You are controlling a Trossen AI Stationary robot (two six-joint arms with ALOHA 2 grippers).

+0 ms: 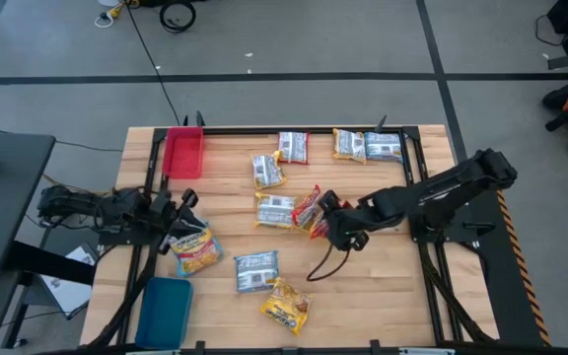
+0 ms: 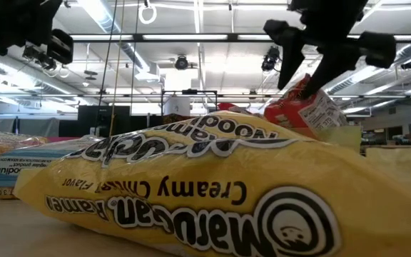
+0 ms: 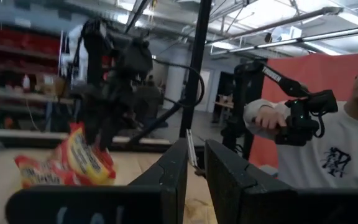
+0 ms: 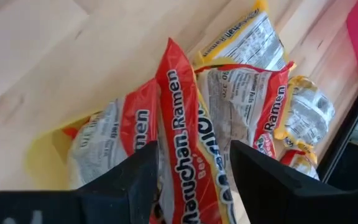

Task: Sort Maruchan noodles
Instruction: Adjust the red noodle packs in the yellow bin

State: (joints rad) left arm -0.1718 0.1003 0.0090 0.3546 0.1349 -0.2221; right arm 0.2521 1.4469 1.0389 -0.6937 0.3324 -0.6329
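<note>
Packets of Maruchan noodles lay scattered over the table (image 1: 383, 296), one red packet (image 4: 182, 143) standing on edge at the middle, leaning on another red one (image 4: 247, 118). The right gripper (image 4: 188, 177) straddled it, fingers (image 4: 132, 180) parted either side, apparently not pinching. A yellow packet (image 1: 193, 250) lay by the left gripper (image 3: 196, 177), narrowly parted and holding nothing. Red tray (image 1: 182, 151) and blue tray (image 1: 164, 312) sat on the left. A person (image 3: 328, 155) held a black robot arm beyond
</note>
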